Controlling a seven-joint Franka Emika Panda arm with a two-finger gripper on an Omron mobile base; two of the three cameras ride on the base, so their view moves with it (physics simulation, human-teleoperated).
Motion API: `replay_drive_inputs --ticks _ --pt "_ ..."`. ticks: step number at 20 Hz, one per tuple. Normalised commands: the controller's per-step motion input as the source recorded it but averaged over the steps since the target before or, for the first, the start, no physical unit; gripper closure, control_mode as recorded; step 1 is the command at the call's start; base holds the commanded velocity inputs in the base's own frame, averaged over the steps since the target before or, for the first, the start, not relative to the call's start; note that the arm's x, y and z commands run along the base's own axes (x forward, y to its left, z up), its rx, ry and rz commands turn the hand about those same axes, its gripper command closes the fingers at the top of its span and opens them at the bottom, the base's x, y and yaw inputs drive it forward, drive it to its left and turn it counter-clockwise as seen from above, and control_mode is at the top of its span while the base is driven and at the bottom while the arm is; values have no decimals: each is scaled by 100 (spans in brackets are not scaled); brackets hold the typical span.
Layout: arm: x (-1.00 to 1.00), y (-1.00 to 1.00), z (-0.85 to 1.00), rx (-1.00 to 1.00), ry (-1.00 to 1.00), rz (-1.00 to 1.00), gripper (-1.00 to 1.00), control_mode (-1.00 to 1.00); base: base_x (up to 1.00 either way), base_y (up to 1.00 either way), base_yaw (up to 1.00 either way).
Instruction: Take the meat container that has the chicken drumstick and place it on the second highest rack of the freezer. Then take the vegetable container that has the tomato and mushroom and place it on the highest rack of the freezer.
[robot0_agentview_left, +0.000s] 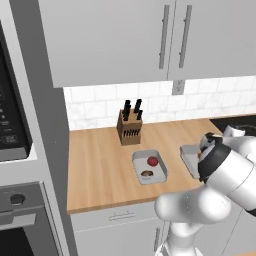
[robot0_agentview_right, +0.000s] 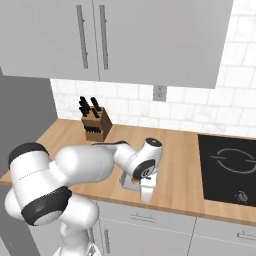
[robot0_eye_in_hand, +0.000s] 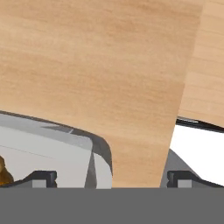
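Left base view: grey wall cupboards with bar handles hang over a white tiled wall, with a wooden bench running below; a black-fronted oven stands in a tall grey housing at the far left, and a black hob is set into the bench at the right. The white arm rises from the lower right and folds down over the bench's front edge. A knife block stands near the wall. Well in front of it lies the vegetable tray, flat on the bench, holding the tomato toward the back and the mushroom just in front of it, close together. The meat tray sits to its right, apart from it and half hidden behind the arm's wrist. Right base view: the wrist points down at that tray, near the bench's front edge; the claw itself is hidden behind the hand. Hand view: the claw is low over the tray's right rim, one fingertip inside the tray, the other outside it over the bench edge, set wide and holding nothing. The drumstick shows as a brown lump at the left edge, inside the tray.
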Motion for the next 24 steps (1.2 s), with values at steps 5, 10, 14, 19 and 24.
replay_drive_inputs --ticks 5,10,14,19,24 --pt "0 0 -34 0 -1 0 -100 -100 0 0 0" --pt "0 1 -23 0 -17 0 -100 -100 0 0 0" --pt "0 26 0 0 -7 -2 -100 -100 0 0 0" --pt "0 41 0 -4 0 -5 -100 -100 0 0 0" --pt "-2 16 -2 -2 -1 -1 -100 -100 0 0 0"
